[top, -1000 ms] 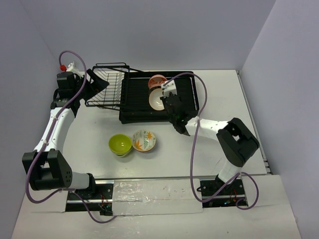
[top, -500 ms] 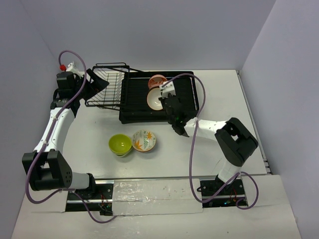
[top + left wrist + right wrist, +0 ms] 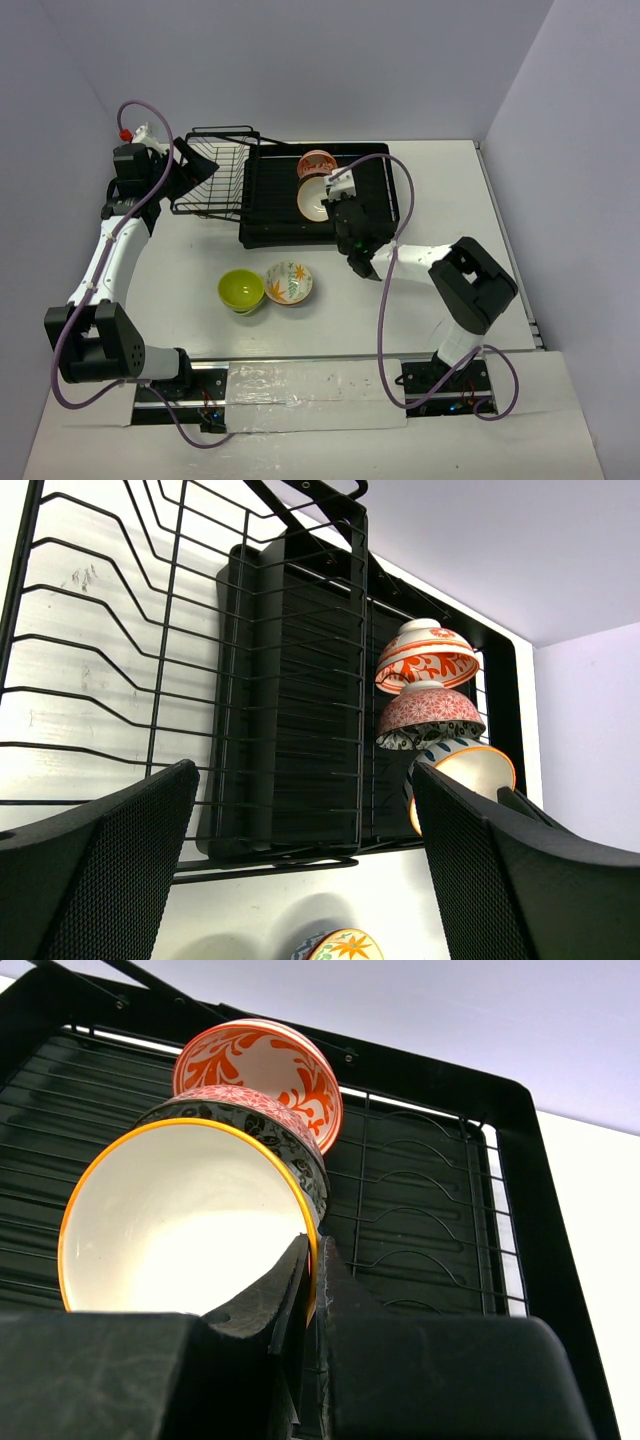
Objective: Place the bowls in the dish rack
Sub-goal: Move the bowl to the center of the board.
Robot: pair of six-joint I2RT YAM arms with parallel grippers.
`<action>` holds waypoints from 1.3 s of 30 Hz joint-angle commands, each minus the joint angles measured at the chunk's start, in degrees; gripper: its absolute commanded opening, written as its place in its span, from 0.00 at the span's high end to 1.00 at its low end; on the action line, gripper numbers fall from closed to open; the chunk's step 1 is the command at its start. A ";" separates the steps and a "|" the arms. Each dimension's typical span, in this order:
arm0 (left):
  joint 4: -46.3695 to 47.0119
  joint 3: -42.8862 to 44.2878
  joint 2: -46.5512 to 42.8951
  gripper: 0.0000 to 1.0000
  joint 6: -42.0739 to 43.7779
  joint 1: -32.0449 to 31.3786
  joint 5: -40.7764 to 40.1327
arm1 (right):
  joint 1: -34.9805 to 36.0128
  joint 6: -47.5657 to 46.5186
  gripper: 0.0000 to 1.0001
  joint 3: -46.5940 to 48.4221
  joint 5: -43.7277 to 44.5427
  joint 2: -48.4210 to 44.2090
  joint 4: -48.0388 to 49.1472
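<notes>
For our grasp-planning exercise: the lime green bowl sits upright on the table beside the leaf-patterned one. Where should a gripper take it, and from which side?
Take the lime green bowl by its rim, from above, probably at the left edge: it stands mouth-up, and the leaf-patterned bowl crowds its right side.

We can read no text, label, brand, number or sign in any view; the bowls bear only painted patterns, no lettering.
</notes>
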 commanded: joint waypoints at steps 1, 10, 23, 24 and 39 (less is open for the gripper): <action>1.49 0.36 -0.96 0.07 0.11 0.27 -0.23 | 0.69 -0.59 1.00 -0.80 1.68 0.28 7.24; 1.39 0.28 -0.69 0.07 -0.24 0.09 1.17 | 1.22 -9.02 1.00 -1.59 5.81 5.72 20.51; 1.31 0.63 -1.13 0.07 -0.15 0.09 0.91 | 4.03 -19.66 1.00 -3.17 8.36 14.34 41.26; 1.31 0.54 -1.22 0.07 -0.15 0.09 0.82 | 4.29 -22.79 1.00 -3.35 8.80 15.04 46.57; 1.75 0.36 -1.83 0.07 -0.68 0.09 1.87 | 6.40 -30.91 1.00 -5.11 8.54 18.92 58.14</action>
